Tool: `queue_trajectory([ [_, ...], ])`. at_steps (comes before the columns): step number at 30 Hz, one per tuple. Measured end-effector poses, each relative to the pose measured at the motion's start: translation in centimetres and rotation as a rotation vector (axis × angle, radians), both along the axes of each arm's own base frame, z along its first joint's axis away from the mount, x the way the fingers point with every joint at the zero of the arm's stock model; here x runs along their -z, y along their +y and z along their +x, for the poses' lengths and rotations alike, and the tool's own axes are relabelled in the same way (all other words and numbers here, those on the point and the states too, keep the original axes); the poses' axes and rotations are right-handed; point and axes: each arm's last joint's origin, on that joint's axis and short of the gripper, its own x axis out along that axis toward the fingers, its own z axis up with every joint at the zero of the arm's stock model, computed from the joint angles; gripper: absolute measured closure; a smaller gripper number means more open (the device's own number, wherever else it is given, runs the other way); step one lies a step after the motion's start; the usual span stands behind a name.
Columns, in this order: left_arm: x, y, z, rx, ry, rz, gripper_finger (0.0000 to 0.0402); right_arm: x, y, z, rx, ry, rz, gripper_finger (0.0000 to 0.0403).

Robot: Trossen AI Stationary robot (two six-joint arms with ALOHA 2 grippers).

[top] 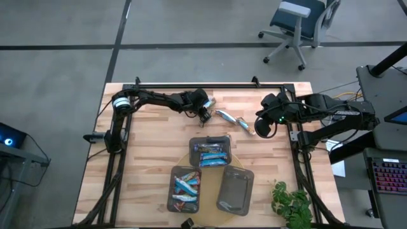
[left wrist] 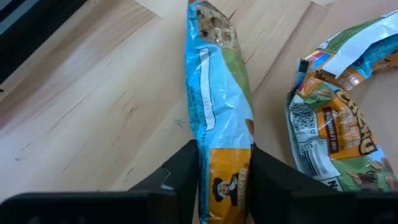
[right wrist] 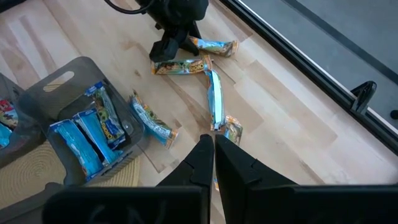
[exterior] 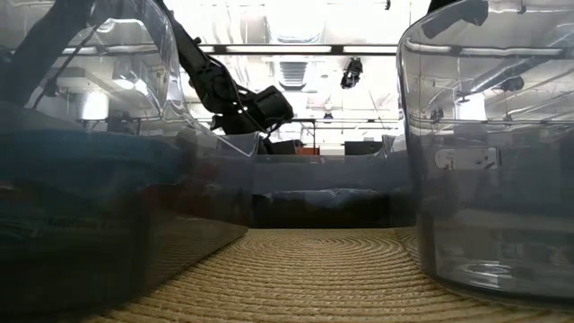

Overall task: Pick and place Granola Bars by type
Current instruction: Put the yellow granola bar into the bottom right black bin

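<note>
Granola Bars in shiny blue, green and orange wrappers lie loose on the far middle of the pale wooden worktop (top: 146,152), and one of them, a blue-and-green wrapped bar (left wrist: 219,118), sits clamped between the two dark fingers of the left pincer (left wrist: 224,177). That left pincer (top: 203,112) reaches over the far part of the worktop, low over the surface. Just beside the gripped bar lies a second crinkled blue and orange bar (left wrist: 333,124), apart from it.

The right pincer (right wrist: 212,155) hangs over the right side of the worktop with its fingers pressed together, holding nothing; in the high view it (top: 266,124) is near the right end of the loose bars. Below it a silvery-blue bar (right wrist: 215,99) lies on the wood, with another short bar (right wrist: 151,122) close to a tray.

Nearer the front, three dark grey rectangular plastic trays rest partly on a round woven mat (top: 236,164): the far tray (top: 193,145) carries blue bars (top: 210,155), the front left tray (top: 172,191) carries mixed wrappers (top: 186,186), and the front right tray (top: 234,189) stands beside it.
</note>
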Motion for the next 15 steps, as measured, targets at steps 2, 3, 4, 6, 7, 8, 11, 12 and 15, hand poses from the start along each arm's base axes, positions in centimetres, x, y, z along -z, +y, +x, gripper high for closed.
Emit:
queue_trajectory([
  [2, -0.05, 0.01, -0.02, -0.001, 0.0, 0.0, 0.0314, 0.0, 0.0, 0.0, -0.002, 0.001, -0.001, 0.0394],
  [3, -0.06, 0.01, -0.02, -0.001, 0.0, 0.001, 0.0319, 0.0, 0.0, 0.0, -0.002, 0.001, -0.002, 0.0394],
  [4, -0.06, 0.01, -0.03, -0.001, 0.0, 0.0, 0.0323, 0.0, 0.0, 0.0, -0.002, 0.001, -0.002, 0.0394],
  [6, -0.07, 0.0, -0.04, -0.001, 0.001, -0.001, 0.033, 0.0, 0.0, 0.0, -0.003, 0.001, -0.002, 0.0394],
  [7, -0.07, 0.01, -0.04, -0.001, 0.001, -0.001, 0.0333, 0.0, 0.0, 0.0, -0.003, 0.001, -0.002, 0.0394],
  [8, -0.08, 0.01, -0.05, -0.001, 0.001, -0.001, 0.0336, -0.01, 0.0, 0.0, -0.003, 0.001, -0.002, 0.0394],
  [11, -0.08, 0.01, -0.05, -0.002, 0.001, -0.001, 0.034, 0.0, 0.0, 0.0, -0.003, 0.001, -0.002, 0.0394],
  [12, -0.08, 0.01, -0.05, -0.002, 0.001, -0.001, 0.0341, 0.0, 0.0, 0.0, -0.003, 0.001, -0.001, 0.0394],
  [15, -0.11, 0.01, -0.05, -0.001, 0.0, -0.001, 0.0341, 0.0, 0.0, 0.0, -0.003, 0.001, -0.002, 0.0394],
])
